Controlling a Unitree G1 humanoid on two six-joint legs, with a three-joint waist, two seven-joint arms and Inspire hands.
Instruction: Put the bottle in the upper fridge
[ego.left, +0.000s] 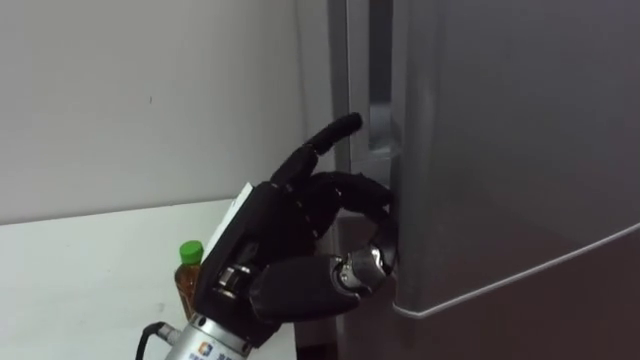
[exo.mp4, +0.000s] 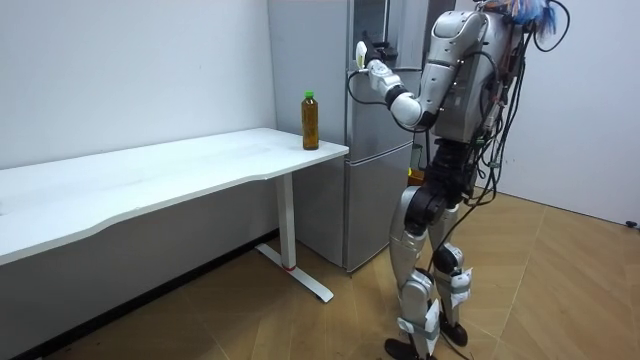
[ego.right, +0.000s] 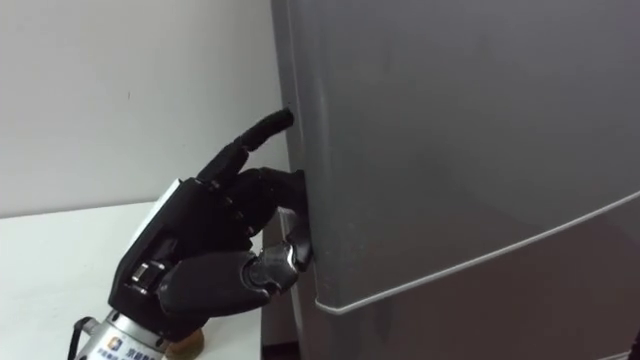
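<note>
A bottle of amber drink with a green cap stands upright on the white table, near the corner next to the fridge. My left hand is raised at the left edge of the grey upper fridge door. Most of its fingers curl into the door's handle recess, one finger points straight up, and the thumb presses the door edge below. The door is slightly open. The bottle is below and behind this hand, apart from it.
In the room view I stand upright facing the tall grey fridge, with the long white table along the wall on my left. A seam divides the upper door from the lower one. Wooden floor lies behind me.
</note>
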